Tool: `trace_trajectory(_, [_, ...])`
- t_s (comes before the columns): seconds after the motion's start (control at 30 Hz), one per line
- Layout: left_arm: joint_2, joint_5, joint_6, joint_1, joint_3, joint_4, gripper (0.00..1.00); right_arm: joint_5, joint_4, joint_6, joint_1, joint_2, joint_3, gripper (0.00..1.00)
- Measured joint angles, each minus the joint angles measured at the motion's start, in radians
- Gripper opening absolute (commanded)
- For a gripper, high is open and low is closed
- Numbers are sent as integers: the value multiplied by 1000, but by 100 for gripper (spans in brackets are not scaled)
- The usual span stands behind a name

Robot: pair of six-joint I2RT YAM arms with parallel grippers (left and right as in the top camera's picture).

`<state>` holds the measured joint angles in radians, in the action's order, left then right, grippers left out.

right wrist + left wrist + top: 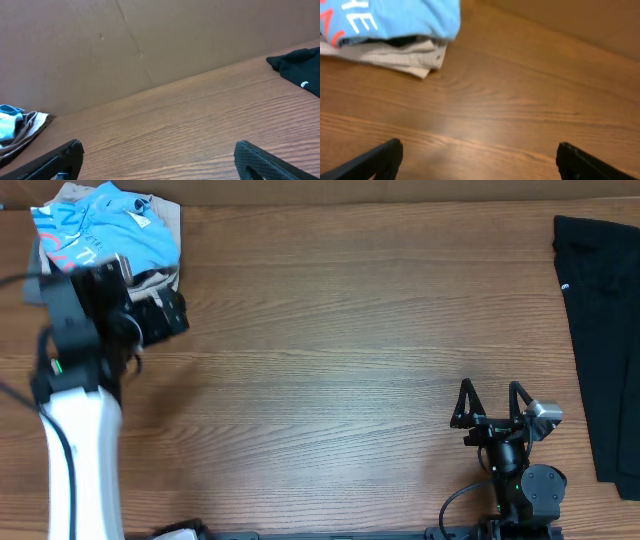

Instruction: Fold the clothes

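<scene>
The clothes, a light blue T-shirt (105, 230) with red and white lettering, lie crumpled at the table's far left corner on top of a beige garment (165, 220). In the left wrist view the T-shirt (400, 17) fills the upper left, and the beige cloth (395, 55) sticks out under it. My left gripper (168, 312) hovers just in front of the pile, open and empty (479, 152), over bare wood. My right gripper (491, 388) stands open near the front right, nothing between its fingers (159, 150). In its view the T-shirt (7, 125) shows far off at the left.
A black garment (600, 330) lies spread along the table's right edge, its corner seen from the right wrist (300, 65). A brown cardboard wall (150, 40) closes the back of the wooden table (330, 350).
</scene>
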<state>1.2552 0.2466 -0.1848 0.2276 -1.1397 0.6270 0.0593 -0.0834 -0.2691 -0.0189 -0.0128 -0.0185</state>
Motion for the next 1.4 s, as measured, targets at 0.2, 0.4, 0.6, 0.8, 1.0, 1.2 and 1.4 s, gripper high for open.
trace_trajectory(0.2, [-257, 11, 0, -11, 348, -299, 100, 0, 0, 0, 0, 0, 0, 100])
trace_trajectory(0.4, [-520, 21, -4, -11, 655, -560, 100, 0, 0, 0, 0, 0, 0, 100])
trace_trajectory(0.6, [-764, 28, -22, -11, 877, -753, 100, 0, 0, 0, 0, 0, 0, 100])
trace_trajectory(0.8, [-966, 13, -40, -11, 1047, -808, 100, 0, 0, 0, 0, 0, 0, 100])
trace_trajectory(1.0, [-1089, -53, -103, -12, 1127, -767, 100, 0, 0, 0, 0, 0, 0, 100])
trace_trajectory(1.2, [-1223, -124, -69, -56, 1131, -640, 100, 0, 0, 0, 0, 0, 0, 100])
trace_trajectory(1.4, [-1241, -154, 11, -90, 1131, -559, 100, 0, 0, 0, 0, 0, 0, 100])
